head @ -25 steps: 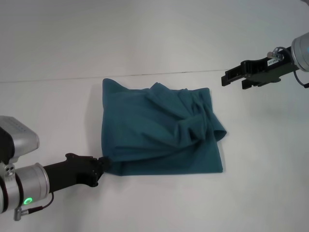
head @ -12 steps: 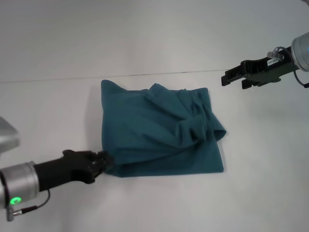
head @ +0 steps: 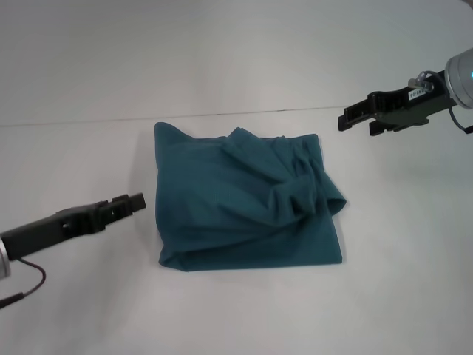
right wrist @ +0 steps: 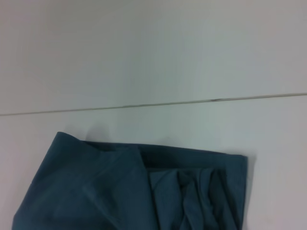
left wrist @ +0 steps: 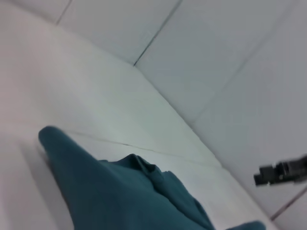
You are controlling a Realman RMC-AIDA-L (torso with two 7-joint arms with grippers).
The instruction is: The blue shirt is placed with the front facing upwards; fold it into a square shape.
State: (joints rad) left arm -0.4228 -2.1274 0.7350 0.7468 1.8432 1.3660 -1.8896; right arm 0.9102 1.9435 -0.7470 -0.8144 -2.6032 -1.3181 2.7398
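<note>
Blue shirt: you see it folded, rumpled, roughly square.
Left gripper: beside shirt, empty; finger gap cannot be told.
Right gripper: parked far right; fingers open.

Plain white table, thin dark seam across it, pale white wall behind, soft even light

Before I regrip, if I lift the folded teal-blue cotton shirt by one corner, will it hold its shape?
Probably not. The teal-blue cotton shirt lies in soft bunched ridges, so it looks floppy and would likely unfold. It seems light. The loose layers may slide apart on the smooth white table.
</note>
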